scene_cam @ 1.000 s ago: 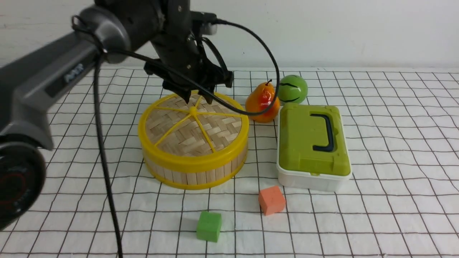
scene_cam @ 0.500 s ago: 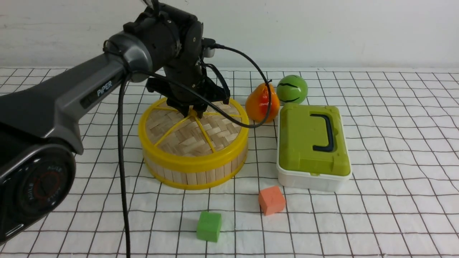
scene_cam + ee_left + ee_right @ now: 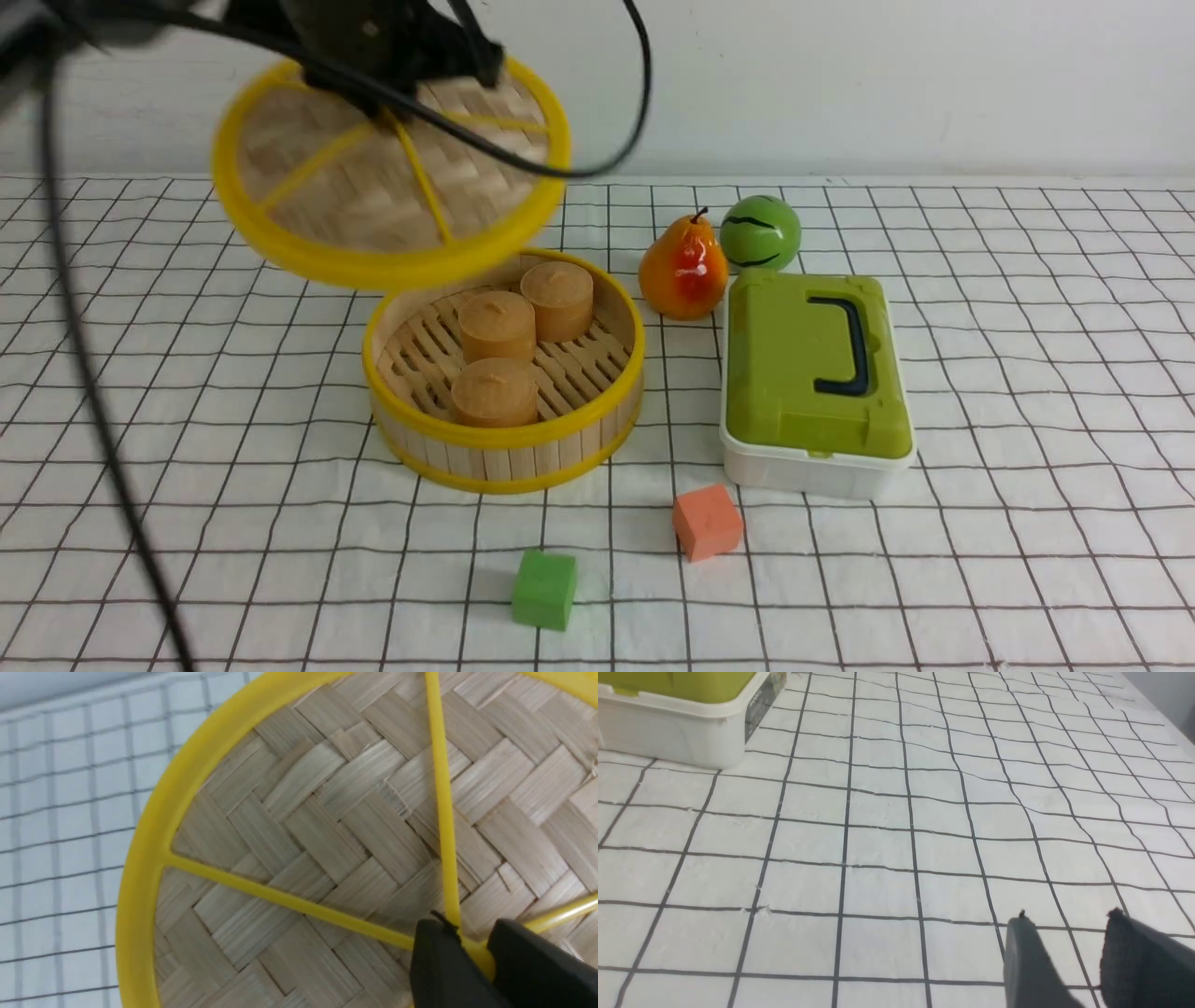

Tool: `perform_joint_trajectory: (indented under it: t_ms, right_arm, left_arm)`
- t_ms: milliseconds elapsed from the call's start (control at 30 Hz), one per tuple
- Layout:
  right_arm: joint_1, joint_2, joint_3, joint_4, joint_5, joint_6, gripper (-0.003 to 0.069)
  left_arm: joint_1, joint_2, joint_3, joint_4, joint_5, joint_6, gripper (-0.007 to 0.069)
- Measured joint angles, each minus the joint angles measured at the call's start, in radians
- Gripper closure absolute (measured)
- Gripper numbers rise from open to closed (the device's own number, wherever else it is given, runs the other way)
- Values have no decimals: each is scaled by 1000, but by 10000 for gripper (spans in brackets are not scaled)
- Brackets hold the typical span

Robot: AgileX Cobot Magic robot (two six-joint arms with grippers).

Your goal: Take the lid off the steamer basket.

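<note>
Now the lid [image 3: 355, 205] is clamped by the left pincer [image 3: 472, 942] at eleven o'clock of the basket [image 3: 504, 439]; the right pincer [image 3: 1066, 919] is parted, empty.

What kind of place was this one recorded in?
Probably a robot test bench, not a kitchen: a white cloth with a black grid lies under everything, a bare white wall stands behind, and the props look like toys: a glossy orange-red pear, a small green cube.

Yellow-rimmed woven-bamboo lid [image 3: 355, 205]; black-gridded white cloth [image 3: 1027, 420]
</note>
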Motion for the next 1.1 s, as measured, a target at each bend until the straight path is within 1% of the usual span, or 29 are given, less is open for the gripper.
perform_joint_trajectory:
  t_ms: [33, 67, 133, 233, 267, 300, 333, 400, 433, 467, 567, 700, 800, 900, 967, 1033, 1100]
  right_arm:
    - [0, 0, 0, 0, 0, 0, 419]
    - [0, 0, 0, 0, 0, 0, 419]
    - [0, 0, 0, 0, 0, 0, 419]
    - [0, 0, 0, 0, 0, 0, 419]
    - [0, 0, 0, 0, 0, 0, 419]
    - [0, 0, 0, 0, 0, 0, 419]
    - [0, 0, 0, 0, 0, 0, 419]
    - [0, 0, 0, 0, 0, 0, 419]
    - [0, 0, 0, 0, 0, 0, 419]
    - [0, 0, 0, 0, 0, 0, 419]
    - [0, 0, 0, 0, 0, 0, 419]
    - [0, 0, 0, 0, 0, 0, 419]
    - [0, 0, 0, 0, 0, 0, 419]
    - [0, 0, 0, 0, 0, 0, 419]
    - [0, 0, 0, 0, 0, 0, 419]
    - [0, 0, 0, 0, 0, 0, 419]
    - [0, 0, 0, 0, 0, 0, 419]
  left_arm:
    - [6, -17, 0, 0, 3, 1, 515]
    - [40, -57, 2, 0, 13, 4, 515]
    - [181, -147, 57, -10, 20, 4, 515]
    - [320, -182, 175, -63, -2, 4, 515]
    - [330, -183, 198, -70, -11, 4, 515]
    - [377, -183, 248, -106, -36, 4, 515]
    - [433, -172, 360, -169, -114, 4, 515]
    - [491, -132, 496, -265, -240, 1, 515]
    - [499, -121, 508, -283, -253, -1, 515]
    - [519, -79, 578, -334, -334, -8, 515]
    - [530, 17, 646, -396, -434, -15, 515]
    - [523, 86, 652, -421, -473, -16, 507]
    - [510, 112, 652, -431, -503, -16, 422]
    - [498, 88, 652, -433, -506, -16, 301]
    - [496, 67, 653, -433, -501, -11, 288]
    - [491, 2, 654, -434, -487, 13, 301]
    - [487, -160, 654, -466, -471, 65, 411]
